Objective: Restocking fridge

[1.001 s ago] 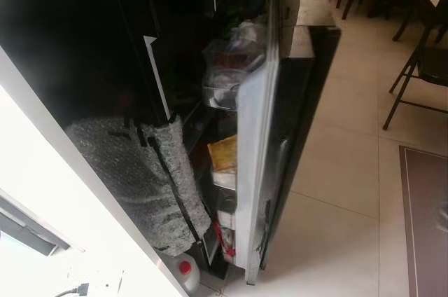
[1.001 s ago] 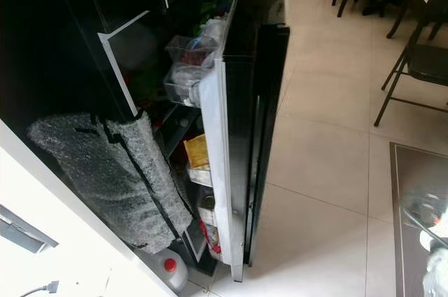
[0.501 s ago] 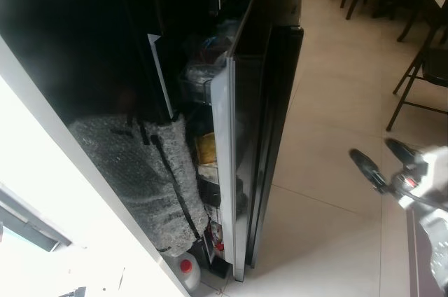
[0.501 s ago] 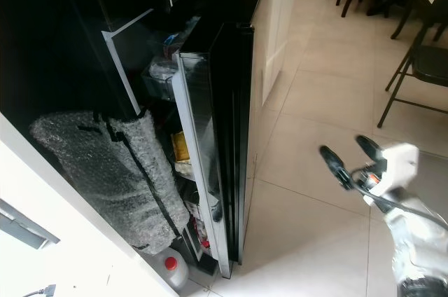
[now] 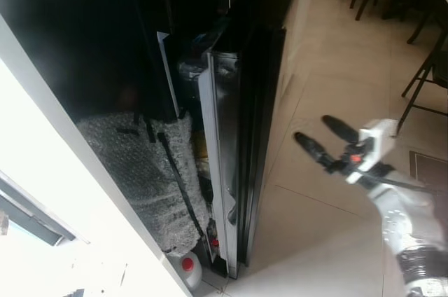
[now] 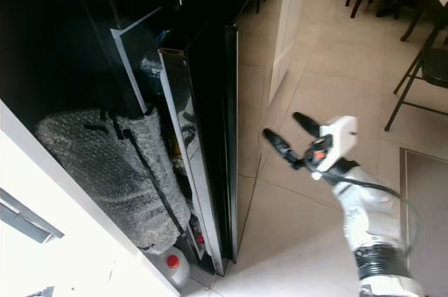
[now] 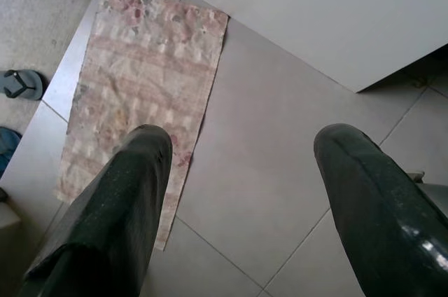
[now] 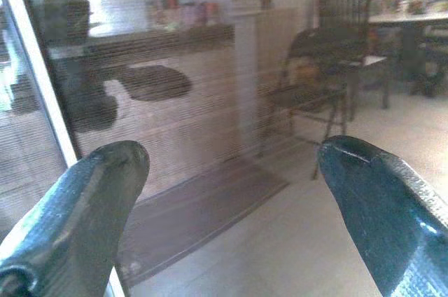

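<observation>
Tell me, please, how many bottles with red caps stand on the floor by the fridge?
1: a clear plastic bottle with a red cap below the grey bubble-wrapped bundle, beside the black fridge door. Others may be hidden.

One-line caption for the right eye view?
Open right hand reaches toward the nearly closed black fridge door; bubble-wrapped bundle alongside.

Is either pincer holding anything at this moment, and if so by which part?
Nothing is held. The right pincer is open in the air beside the fridge door; the left pincer is open over bare floor.
</observation>
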Controlling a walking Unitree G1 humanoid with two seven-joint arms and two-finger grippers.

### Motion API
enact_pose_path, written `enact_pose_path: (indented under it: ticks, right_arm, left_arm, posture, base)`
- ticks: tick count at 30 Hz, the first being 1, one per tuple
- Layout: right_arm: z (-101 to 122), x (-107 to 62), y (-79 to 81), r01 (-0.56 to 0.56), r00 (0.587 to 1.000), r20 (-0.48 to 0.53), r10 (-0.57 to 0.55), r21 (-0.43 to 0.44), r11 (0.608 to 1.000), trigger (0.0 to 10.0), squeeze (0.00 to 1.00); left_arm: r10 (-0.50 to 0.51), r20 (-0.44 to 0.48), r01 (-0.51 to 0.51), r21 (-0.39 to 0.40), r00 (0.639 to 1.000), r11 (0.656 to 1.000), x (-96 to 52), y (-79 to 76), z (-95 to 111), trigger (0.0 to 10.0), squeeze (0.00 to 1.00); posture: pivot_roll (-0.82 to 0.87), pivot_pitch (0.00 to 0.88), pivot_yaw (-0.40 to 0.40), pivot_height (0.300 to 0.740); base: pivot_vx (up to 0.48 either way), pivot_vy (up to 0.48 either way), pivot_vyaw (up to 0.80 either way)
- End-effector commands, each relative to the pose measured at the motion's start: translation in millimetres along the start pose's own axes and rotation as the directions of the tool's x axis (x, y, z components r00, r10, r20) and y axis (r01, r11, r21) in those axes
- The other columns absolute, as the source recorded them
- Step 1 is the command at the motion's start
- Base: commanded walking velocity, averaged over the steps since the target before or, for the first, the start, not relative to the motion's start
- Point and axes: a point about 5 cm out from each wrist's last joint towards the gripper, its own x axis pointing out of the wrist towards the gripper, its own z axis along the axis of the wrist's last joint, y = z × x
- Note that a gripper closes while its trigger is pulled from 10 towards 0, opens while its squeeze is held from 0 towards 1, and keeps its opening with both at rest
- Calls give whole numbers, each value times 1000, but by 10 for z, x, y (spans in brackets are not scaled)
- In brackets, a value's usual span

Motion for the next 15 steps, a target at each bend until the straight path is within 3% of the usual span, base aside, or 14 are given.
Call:
enact_pose_path:
  ticks: [1, 8, 15]
  right_arm:
    - [35, 84, -21, 34, 999, 10, -34, -26, 999, 10000, 0]
    - [60, 226, -49, 86, 996, 14, -85, -60, 995, 10000, 0]
    - [91, 424, 49, 6, 1000, 13, -5, -68, 998, 10000, 0]
  left_arm:
    - [9, -20, -9, 8, 1000, 1000, -10, 36, -47, 10000, 0]
    - [13, -26, -13, 14, 1000, 1000, -11, 55, -56, 10000, 0]
    - [16, -27, -15, 11, 1000, 1000, -12, 59, -60, 10000, 0]
  posture:
    - [-78, 0, 64, 740]
    - [-75, 0, 66, 740]
    - [-67, 0, 67, 740]
  base:
    - [0, 0, 0]
    - [0, 0, 0]
    - [0, 0, 0]
